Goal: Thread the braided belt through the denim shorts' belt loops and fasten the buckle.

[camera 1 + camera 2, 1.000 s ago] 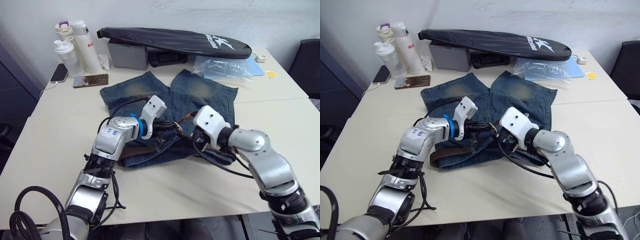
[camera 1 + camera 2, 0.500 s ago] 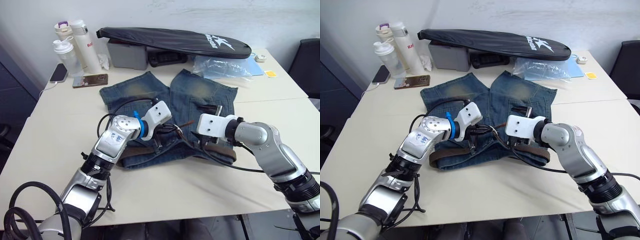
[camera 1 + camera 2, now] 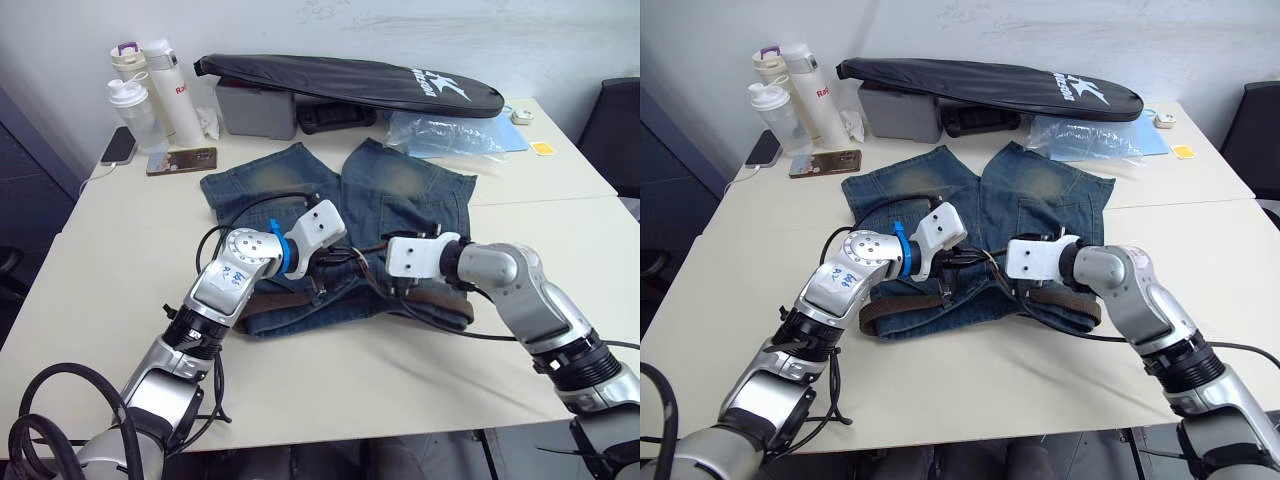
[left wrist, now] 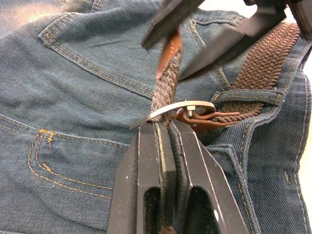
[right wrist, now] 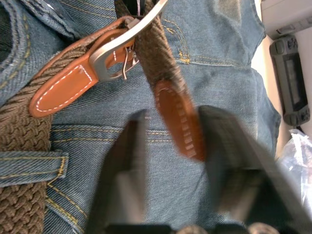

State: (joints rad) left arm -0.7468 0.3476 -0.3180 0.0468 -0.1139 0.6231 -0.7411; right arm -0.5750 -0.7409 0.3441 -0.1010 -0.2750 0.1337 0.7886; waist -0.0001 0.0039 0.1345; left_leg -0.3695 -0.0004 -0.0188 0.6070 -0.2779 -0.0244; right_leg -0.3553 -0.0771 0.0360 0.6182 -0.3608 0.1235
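Note:
The denim shorts point(image 3: 270, 180) lie flat on the table, waistband towards me. The braided belt point(image 3: 890, 310) runs along the waistband and under a belt loop point(image 4: 248, 96). My left gripper point(image 4: 163, 126) is shut on the strap just behind the silver buckle point(image 4: 170, 109), and the strap passes through that frame. The belt's tan leather tip point(image 5: 178, 122) sticks out beyond the buckle. My right gripper point(image 5: 170, 122) faces the left one over the shorts' middle. Its fingers stand apart on either side of that tip, blurred.
A long black zipped bag point(image 3: 350, 85) lies across a grey box point(image 3: 255, 110) at the back. Bottles point(image 3: 160, 90) and a phone point(image 3: 180, 160) sit back left, and a clear plastic bag point(image 3: 440, 135) back right. Bare table point(image 3: 100, 290) lies to both sides.
My right gripper has swung in toward the left one and now has the belt tip between its fingers, which are drawing together. The left gripper keeps its hold on the strap.

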